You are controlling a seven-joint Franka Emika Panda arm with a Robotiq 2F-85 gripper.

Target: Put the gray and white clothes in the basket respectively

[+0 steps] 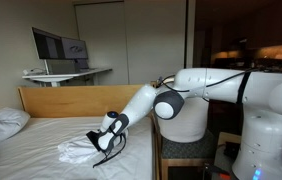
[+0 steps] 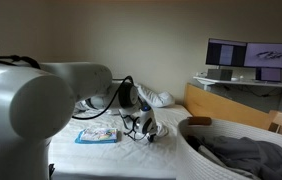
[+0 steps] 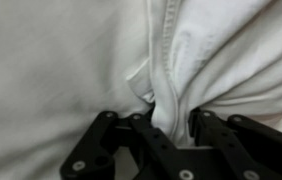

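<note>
As arm (image 1: 141,105) reaches out low over bed (image 1: 36,140), forearm slopes down, wrist bent, gripper (image 1: 105,143) pointing down onto white cloth (image 1: 79,150). Wrist view: fingers (image 3: 131,135) drawn narrow, pinching raised fold of white cloth between them. Cloth rumpled on sheet near bed edge in both exterior views. Gray cloth (image 2: 243,155) lies inside basket (image 2: 194,128), just beside bed. Pillow (image 1: 3,122) well apart from gripper.

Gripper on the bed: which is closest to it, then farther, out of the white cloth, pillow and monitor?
In an exterior view:
1. The white cloth, pinched in the gripper.
2. The pillow, by the headboard.
3. The monitor, on the desk behind it.
</note>
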